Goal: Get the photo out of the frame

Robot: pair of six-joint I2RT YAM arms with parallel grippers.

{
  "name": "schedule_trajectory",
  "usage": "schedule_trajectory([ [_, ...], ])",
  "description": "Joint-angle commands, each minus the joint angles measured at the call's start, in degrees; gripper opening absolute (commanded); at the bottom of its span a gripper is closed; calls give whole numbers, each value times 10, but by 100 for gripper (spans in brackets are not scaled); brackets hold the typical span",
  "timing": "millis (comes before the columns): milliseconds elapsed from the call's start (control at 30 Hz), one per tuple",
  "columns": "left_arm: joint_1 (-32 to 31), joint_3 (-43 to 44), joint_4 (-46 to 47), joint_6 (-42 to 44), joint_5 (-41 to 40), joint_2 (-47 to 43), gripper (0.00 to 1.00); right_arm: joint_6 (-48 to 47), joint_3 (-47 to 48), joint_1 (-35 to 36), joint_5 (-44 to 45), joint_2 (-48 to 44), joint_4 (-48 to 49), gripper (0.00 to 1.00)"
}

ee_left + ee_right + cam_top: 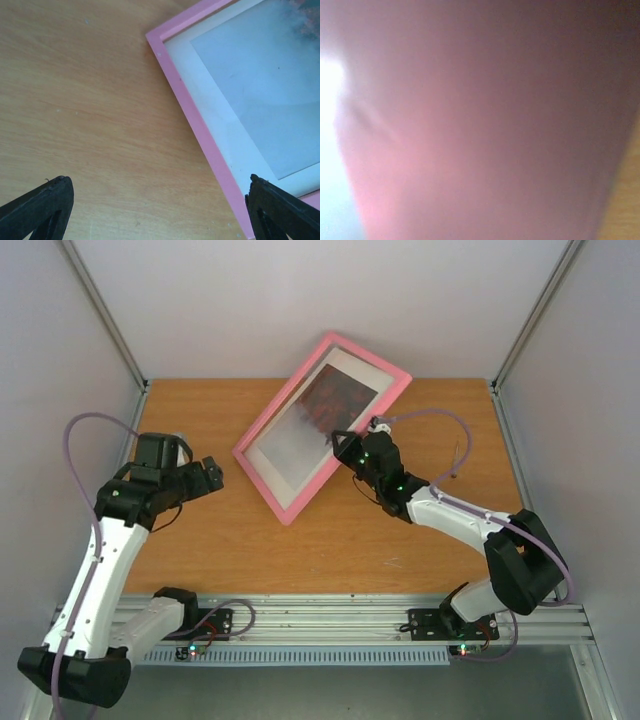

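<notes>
Photo [318, 418] sits face up inside the frame [262, 487], behind the white mat [217, 110]. The whole thing is tilted up over the far middle of the table [200, 540], its right side raised in my right gripper, grey mist toward the near left end, red trees toward the far right.

My right gripper [345, 443] is in at the frame's right long edge, roughly midway along it. The right wrist camera gives me only a pink blur with a sliver of wood at the lower right. So that camera is very close to the rim, and the jaws are closed on it.

Left gripper [212, 474] hovers left of the frame's left corner, apart from it. Its fingers [45, 205] are spread wide, with bare wood between them and the pink corner just ahead.

As I read it, the job right now is keeping a sound hold on that rim so the frame can come the rest of the way up and over. The photo should only come out from the back. I want the bite on the pink moulding alone, not reaching in onto the mat. Then I'd keep lifting slowly, pivoting on the opposite long edge. I'd bring the left in to meet the rising side so the frame doesn't slide or slap down. It's a thin frame, so a light, square grip.
</notes>
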Motion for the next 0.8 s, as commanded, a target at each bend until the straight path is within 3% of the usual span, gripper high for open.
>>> schedule_trajectory([
  [0, 3, -33, 39, -31, 50, 10, 94, 58, -50, -6, -20, -8, -3, 1],
  [600, 3, -125, 92, -80, 127, 56, 94, 295, -253, -37, -26, 117, 180, 1],
  [767, 3, -146, 118, -94, 144, 76, 94, 326, -274, -38, -30, 128, 179, 13],
])
